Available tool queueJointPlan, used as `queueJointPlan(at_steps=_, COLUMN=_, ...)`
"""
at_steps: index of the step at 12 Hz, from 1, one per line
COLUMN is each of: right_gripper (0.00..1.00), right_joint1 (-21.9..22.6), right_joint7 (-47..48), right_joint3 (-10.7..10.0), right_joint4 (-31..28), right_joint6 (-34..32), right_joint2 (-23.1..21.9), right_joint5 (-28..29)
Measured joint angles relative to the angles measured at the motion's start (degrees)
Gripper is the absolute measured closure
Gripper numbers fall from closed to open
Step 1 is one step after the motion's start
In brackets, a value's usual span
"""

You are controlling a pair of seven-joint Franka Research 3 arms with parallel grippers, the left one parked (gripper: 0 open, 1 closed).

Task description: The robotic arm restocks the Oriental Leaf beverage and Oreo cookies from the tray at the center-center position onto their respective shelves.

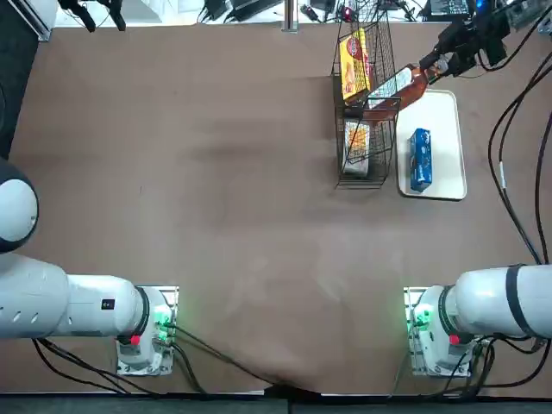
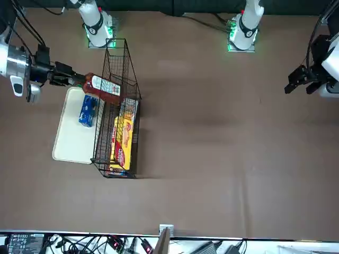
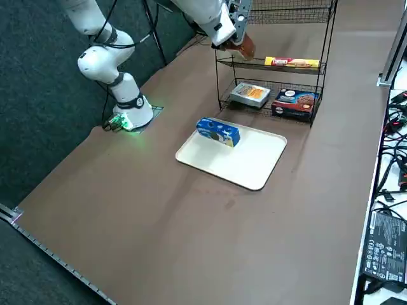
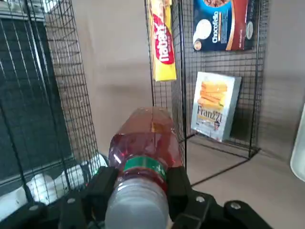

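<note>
The bottle [image 4: 145, 148] is filled with clear reddish-brown liquid; it has a translucent whitish cap, a green band round its neck, and a pale label with a printed grid seen in the front view. It lies tilted on its side, its cap end toward the right gripper [image 4: 147, 202] and its base end at the wire rack [image 2: 119, 119]. The right gripper's jaws are closed on the bottle near its neck, one finger on each side, and hold it up at one of the rack's tiers, beside a yellow-and-red pack [image 4: 163, 40].

The cookie pack [image 3: 218, 131] is a small oblong box, bright blue with white markings. It lies flat on the white tray [image 3: 235, 155], near one end. The tray has rounded corners and a low rim, and sits on the table [image 3: 191, 235] just beside the rack.

The rack is black, with wire-grid sides and several tiers. The yellow-and-red pack lies on a middle tier. On the lowest tier are a pale box [image 3: 250, 94] with an orange food picture and a dark blue and brown box [image 3: 294, 103] marked with chocolate lettering.
</note>
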Motion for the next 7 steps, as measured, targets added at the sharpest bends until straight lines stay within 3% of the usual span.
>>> queueJointPlan(at_steps=7, right_gripper=0.41, right_joint1=3.75, right_joint7=1.07, right_joint3=0.04, right_joint4=-3.01, right_joint6=6.89, right_joint2=0.29, right_joint5=1.75)
